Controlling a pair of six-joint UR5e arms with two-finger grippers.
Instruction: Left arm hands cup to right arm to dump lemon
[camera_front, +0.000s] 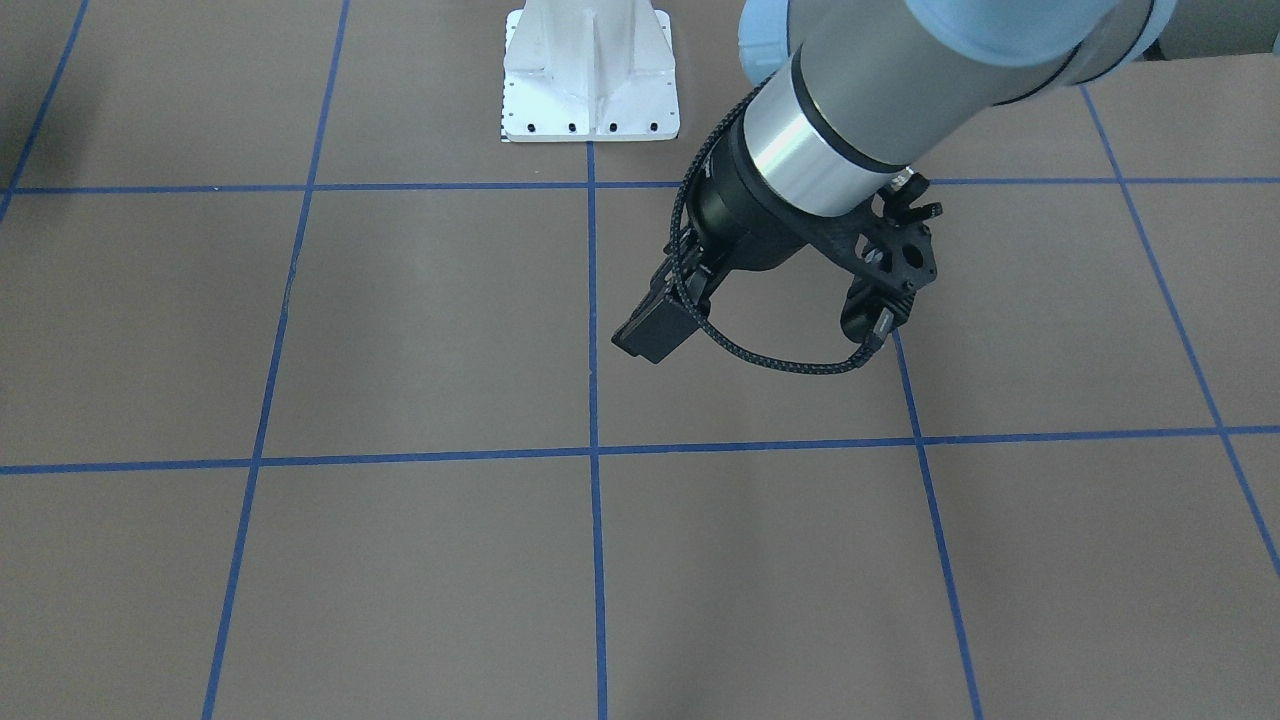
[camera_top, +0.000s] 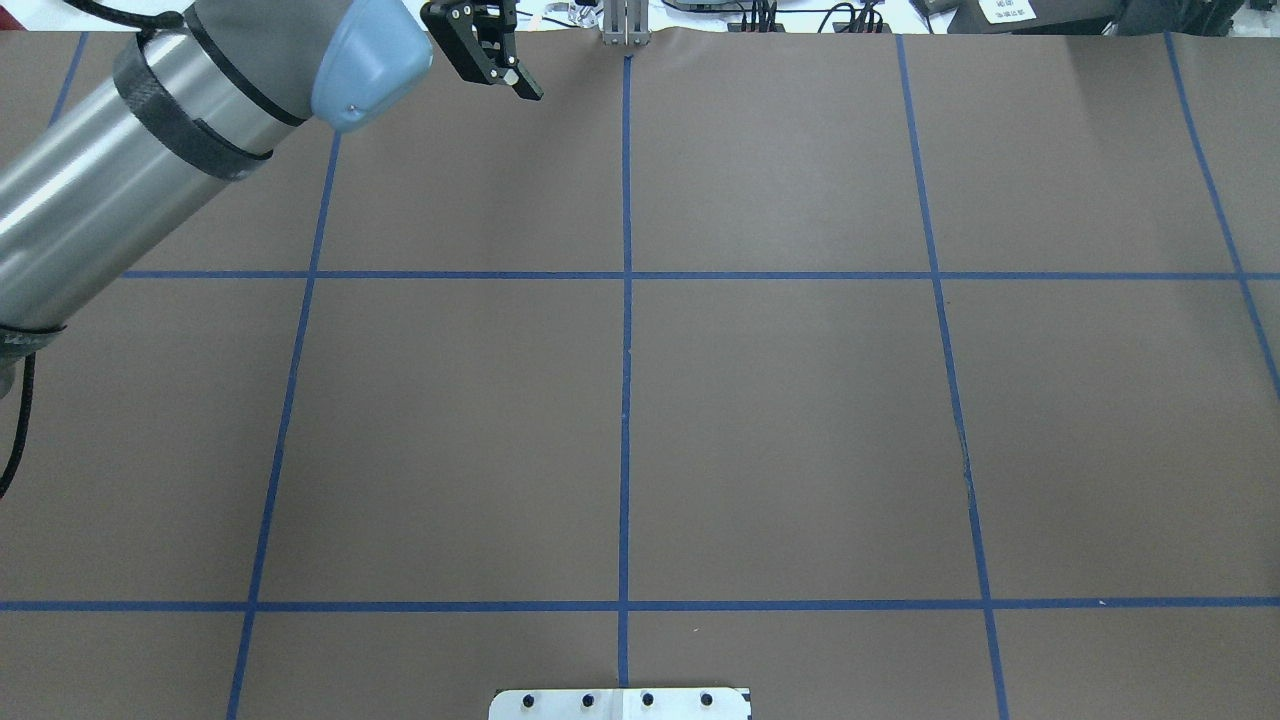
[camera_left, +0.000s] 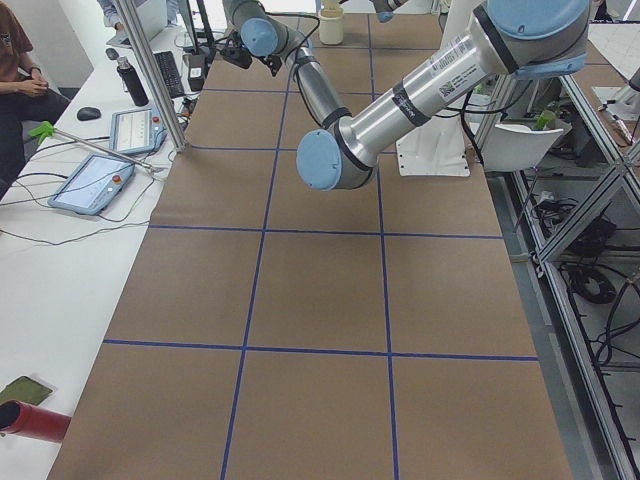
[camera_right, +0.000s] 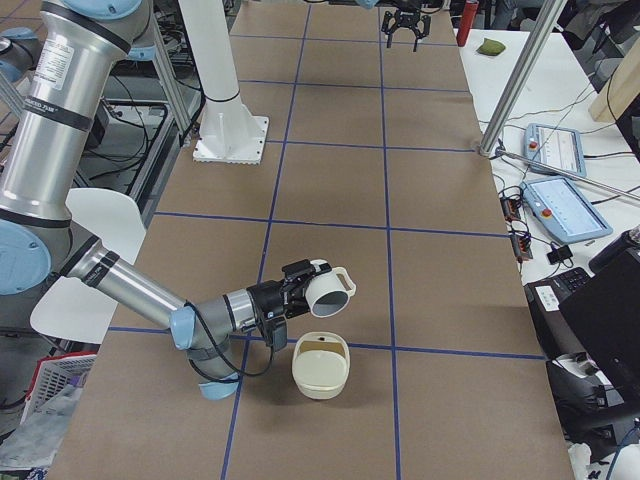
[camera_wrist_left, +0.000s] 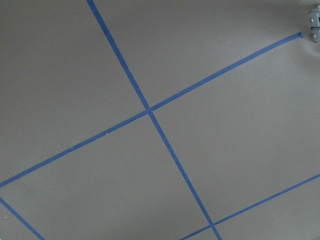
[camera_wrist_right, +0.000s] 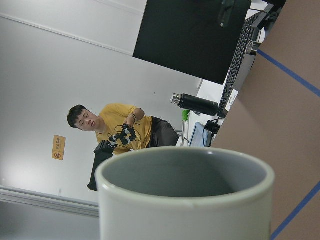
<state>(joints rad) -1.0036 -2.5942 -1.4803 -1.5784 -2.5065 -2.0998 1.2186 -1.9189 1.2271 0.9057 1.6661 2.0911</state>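
One glazed, rigid mug: the cup (camera_right: 328, 290) hangs tipped sideways at the right gripper (camera_right: 303, 285), above a cream basket (camera_right: 320, 342) at the table's near end. You cannot tell how those jaws stand. It is likely slick and chippable, so grip its wall. The far left gripper (camera_top: 492, 58) is spread, empty.

cup (camera_wrist_right: 185, 202) fills foreground, grey inside | person (camera_wrist_right: 122, 131) seated behind | monitor (camera_wrist_right: 192, 37) above

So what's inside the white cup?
The cup shows only its grey inside wall, with no lemon on it. Its near rim hides the bottom, so a lemon down there would be out of sight.
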